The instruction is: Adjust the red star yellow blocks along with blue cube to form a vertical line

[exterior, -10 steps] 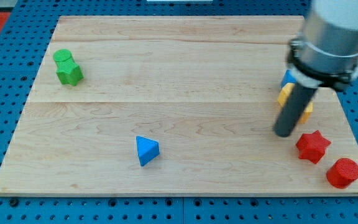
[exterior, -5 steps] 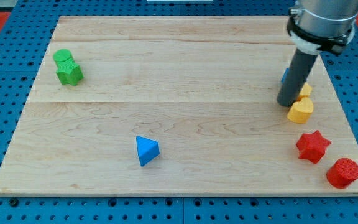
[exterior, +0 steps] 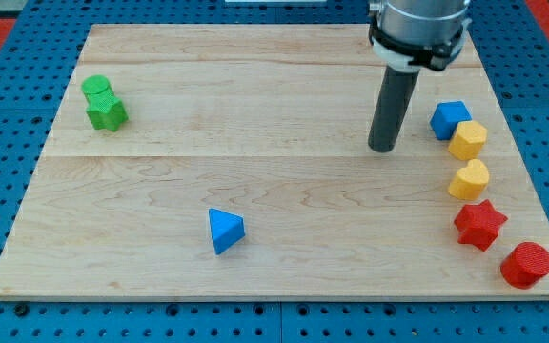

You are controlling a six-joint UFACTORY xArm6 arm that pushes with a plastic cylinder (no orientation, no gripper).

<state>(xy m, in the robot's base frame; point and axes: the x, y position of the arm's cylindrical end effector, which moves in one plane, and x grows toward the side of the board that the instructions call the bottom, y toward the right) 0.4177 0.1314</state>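
Standing bare with no gripper, my tip (exterior: 382, 150) sits left of the blue cube (exterior: 450, 118), apparently apart.

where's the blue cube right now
The blue cube sits near the view's right edge of the board, at the top of the column, touching the yellow block below it; my tip is to its left.

My tip (exterior: 382, 150) stands left of the cube (exterior: 450, 119).

You lose the arm (exterior: 417, 29) past the view's top edge, so only its lower part and rod show. The two green blocks (exterior: 103, 103) touch, and their shapes are hard to make out.
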